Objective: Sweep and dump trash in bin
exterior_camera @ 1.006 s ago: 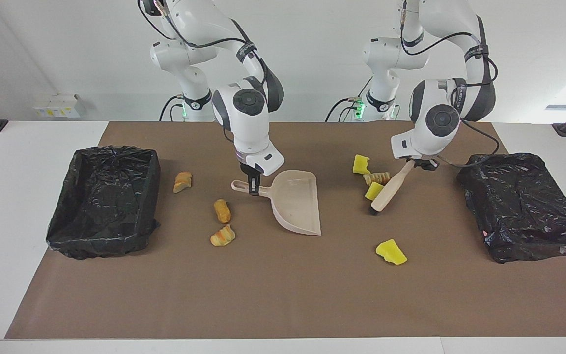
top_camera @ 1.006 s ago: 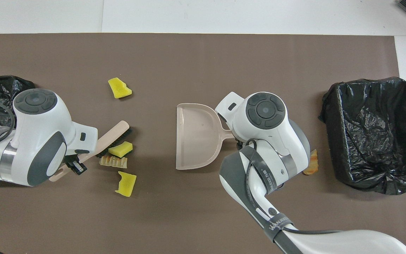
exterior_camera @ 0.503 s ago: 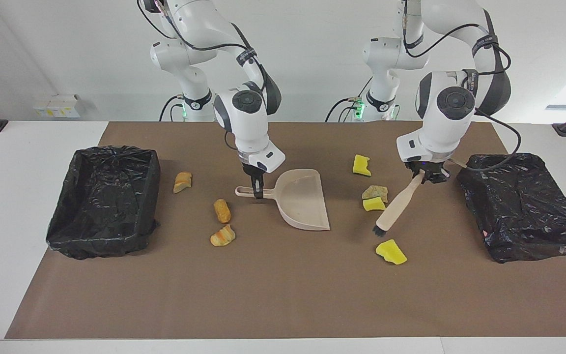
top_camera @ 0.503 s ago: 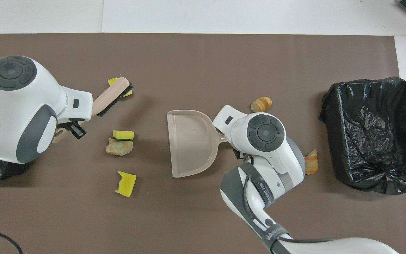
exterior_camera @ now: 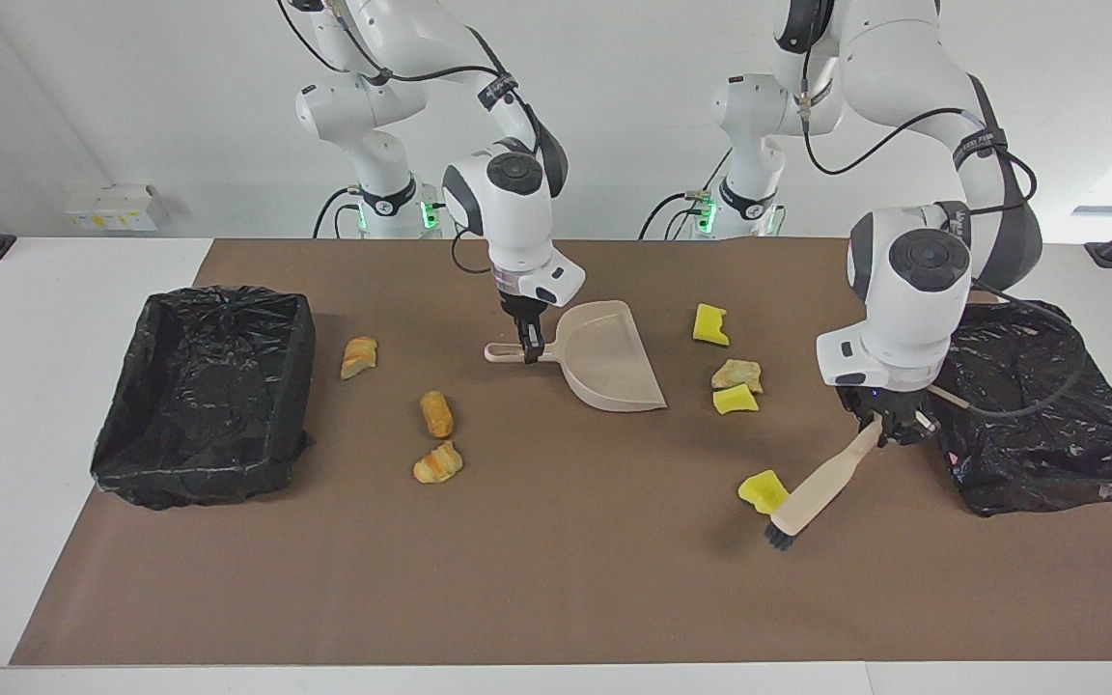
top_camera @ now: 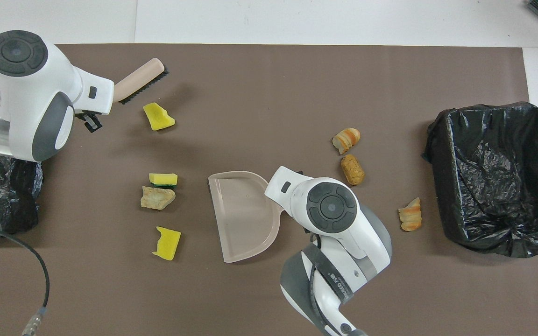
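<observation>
Little can be read here. A dark strap around the right arm's forearm carries white lettering in the overhead view, but the letters are too small to make out, and a like strap on the left arm is no clearer in the facing view.

I see a bin at the right arm's end of the surface and another bin at the left arm's end. Three lumps lie between the first bin and the dustpan in the middle. Toward the left arm's end lie three sponge pieces and one lump, with the brush just beside the sponge piece farthest from the robots.
</observation>
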Controlling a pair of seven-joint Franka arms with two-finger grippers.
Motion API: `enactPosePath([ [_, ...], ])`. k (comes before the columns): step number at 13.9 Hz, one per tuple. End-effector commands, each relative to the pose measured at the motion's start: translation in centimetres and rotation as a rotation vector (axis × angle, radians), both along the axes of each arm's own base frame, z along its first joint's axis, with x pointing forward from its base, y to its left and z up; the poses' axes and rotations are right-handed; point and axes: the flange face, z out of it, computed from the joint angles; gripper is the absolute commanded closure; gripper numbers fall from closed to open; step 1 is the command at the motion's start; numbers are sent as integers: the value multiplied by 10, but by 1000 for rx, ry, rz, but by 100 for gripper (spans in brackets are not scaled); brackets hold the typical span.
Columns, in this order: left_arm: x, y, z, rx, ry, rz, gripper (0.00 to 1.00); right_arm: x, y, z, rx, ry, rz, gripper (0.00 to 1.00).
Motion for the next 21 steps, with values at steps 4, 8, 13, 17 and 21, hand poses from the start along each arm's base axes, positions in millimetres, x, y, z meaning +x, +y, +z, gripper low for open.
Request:
enactPosePath([
  [4,26,6,-40,114,16,-208,100,-3,-14,-3,-4,21,12,100],
  [8,-23,4,-45,124,124,-311,100,-4,-17,-4,-15,38,7,100],
  [13,-131,17,-50,116,223,-253,100,-1,-22,-6,-23,36,7,100],
  [17,-191,-7,-51,140,258,-136,100,2,-30,-11,-29,44,0,100],
  [21,-225,-41,-51,147,279,84,100,4,-33,-17,-34,50,9,100],
])
